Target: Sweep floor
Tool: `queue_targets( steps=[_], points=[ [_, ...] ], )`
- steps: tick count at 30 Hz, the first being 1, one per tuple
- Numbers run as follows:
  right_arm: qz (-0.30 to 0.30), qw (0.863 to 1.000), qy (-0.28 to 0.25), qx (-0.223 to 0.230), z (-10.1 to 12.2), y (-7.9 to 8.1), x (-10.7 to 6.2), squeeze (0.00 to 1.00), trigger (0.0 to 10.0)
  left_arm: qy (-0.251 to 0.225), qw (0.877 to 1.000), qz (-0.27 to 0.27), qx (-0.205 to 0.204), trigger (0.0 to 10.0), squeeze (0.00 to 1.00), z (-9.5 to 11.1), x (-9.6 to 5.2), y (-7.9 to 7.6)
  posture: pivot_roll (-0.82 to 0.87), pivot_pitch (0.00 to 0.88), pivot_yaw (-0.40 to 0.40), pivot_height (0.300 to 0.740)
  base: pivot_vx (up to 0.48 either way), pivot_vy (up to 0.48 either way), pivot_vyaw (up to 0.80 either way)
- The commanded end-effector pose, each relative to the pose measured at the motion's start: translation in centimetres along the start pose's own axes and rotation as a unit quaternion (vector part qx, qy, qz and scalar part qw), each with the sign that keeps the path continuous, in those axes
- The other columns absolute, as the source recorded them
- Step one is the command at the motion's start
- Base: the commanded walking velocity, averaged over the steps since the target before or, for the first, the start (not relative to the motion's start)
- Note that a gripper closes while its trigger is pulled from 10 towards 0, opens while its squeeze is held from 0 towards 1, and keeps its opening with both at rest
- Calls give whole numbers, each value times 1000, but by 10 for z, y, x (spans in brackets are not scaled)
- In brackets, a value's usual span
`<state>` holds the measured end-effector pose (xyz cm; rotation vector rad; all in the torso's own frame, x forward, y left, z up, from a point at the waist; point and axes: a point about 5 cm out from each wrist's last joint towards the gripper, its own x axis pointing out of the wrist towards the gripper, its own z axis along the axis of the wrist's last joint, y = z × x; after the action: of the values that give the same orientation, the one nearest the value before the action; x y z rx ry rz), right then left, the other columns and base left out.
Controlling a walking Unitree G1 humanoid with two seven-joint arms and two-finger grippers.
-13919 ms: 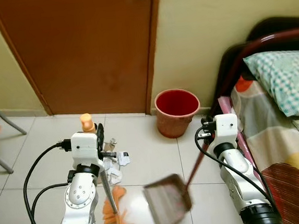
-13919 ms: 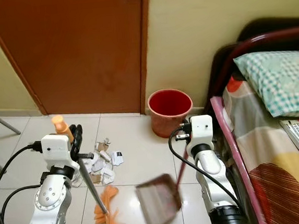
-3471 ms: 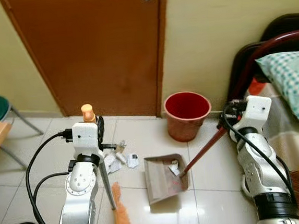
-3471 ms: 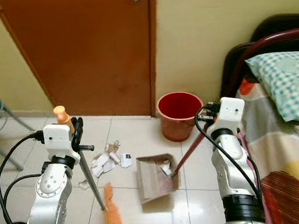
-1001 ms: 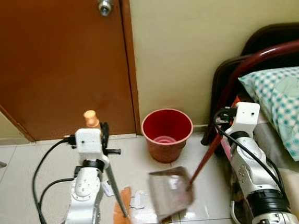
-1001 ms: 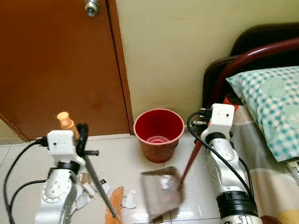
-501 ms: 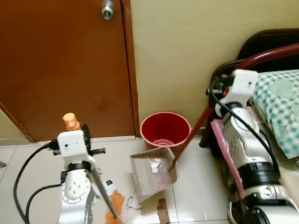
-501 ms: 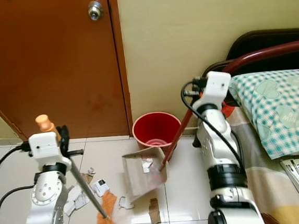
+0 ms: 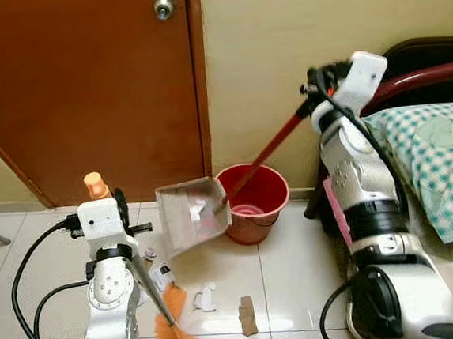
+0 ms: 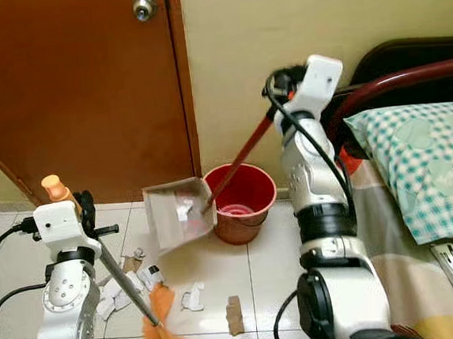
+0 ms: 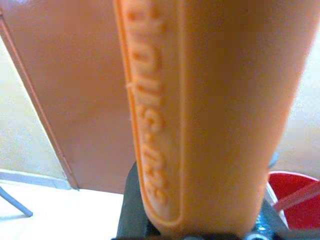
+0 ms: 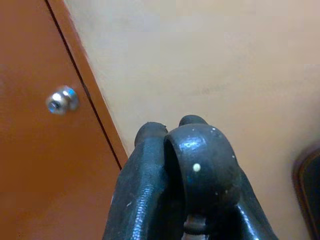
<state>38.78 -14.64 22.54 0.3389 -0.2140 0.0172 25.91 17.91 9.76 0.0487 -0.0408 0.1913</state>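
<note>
Change: half a second ago the grey dustpan with the long red handle [image 9: 189, 216] hung lower, in front of the red plastic bucket [image 9: 253, 201]; now the right arm has risen and the pan sits level with the bucket's rim, on its door side.
Right gripper [image 9: 320, 82]: high by the yellow wall, clamped on the top of the red handle.
Dustpan axis: the handle slants down from the gripper toward the brown door [image 9: 84, 87], crossing over the bucket's mouth; the pan is tilted, its open face toward me, white paper scraps [image 9: 197, 212] inside.
Left gripper [image 9: 119, 214]: closed around the orange handle grip of the orange-bristled broom [image 9: 176, 332].
Broom axis: cap up by the door, bristles down on the white tiled floor [image 9: 283, 268].
Floor: more paper bits [image 10: 192, 297] lie beside the bristles.
</note>
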Motion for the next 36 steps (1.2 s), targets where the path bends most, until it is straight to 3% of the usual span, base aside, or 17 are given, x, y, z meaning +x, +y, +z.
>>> queue_targets(
  steps=[1, 5, 14, 15, 19, 24, 26, 30, 36],
  points=[
    [-1, 998, -61, 5, 30, 4, 11, 0, 10000, 14, 1000, -1, 8, 10000, 0, -4, -1, -2, -6, 32, -52, 740, 0, 0, 0],
    [13, 991, -124, -40, 62, 14, 21, 0, 10000, 10, 1000, -6, 4, 10000, 0, -2, 0, -4, -2, 32, -49, 740, 0, 0, 0],
    [61, 973, -186, -122, 82, 36, 26, 0, 10000, 10, 1000, -9, -1, 10000, 0, -2, -1, -7, 1, 37, -54, 740, 0, 0, 0],
    [76, 963, -201, -161, 81, 42, 23, 0, 10000, 11, 1000, -9, -2, 10000, 0, -2, -2, -7, 1, 38, -54, 740, 0, 0, 0],
    [90, 954, -211, -194, 75, 46, 20, 0, 10000, 11, 1000, -11, -3, 10000, 0, -2, -2, -8, 0, 39, -54, 740, 0, 0, 0],
    [130, 928, -227, -267, 53, 54, 6, 0, 10000, 11, 1000, -13, -3, 10000, 0, -2, -2, -9, -3, 41, -53, 740, 0, 0, 0],
    [142, 923, -228, -277, 47, 56, 2, 0, 10000, 11, 1000, -14, -3, 10000, 0, -2, -1, -9, -3, 41, -53, 740, 0, 0, 0],
    [177, 900, -242, -318, 35, 64, -8, 0, 10000, 10, 1000, -15, -4, 10000, 0, -2, 0, -9, -5, 39, -52, 740, 0, 0, 0],
    [216, 884, -240, -338, 15, 71, -24, 0, 10000, 10, 1000, -16, -6, 10000, 0, -2, 0, -11, -6, 37, -52, 740, 0, 0, 0]
  ],
)
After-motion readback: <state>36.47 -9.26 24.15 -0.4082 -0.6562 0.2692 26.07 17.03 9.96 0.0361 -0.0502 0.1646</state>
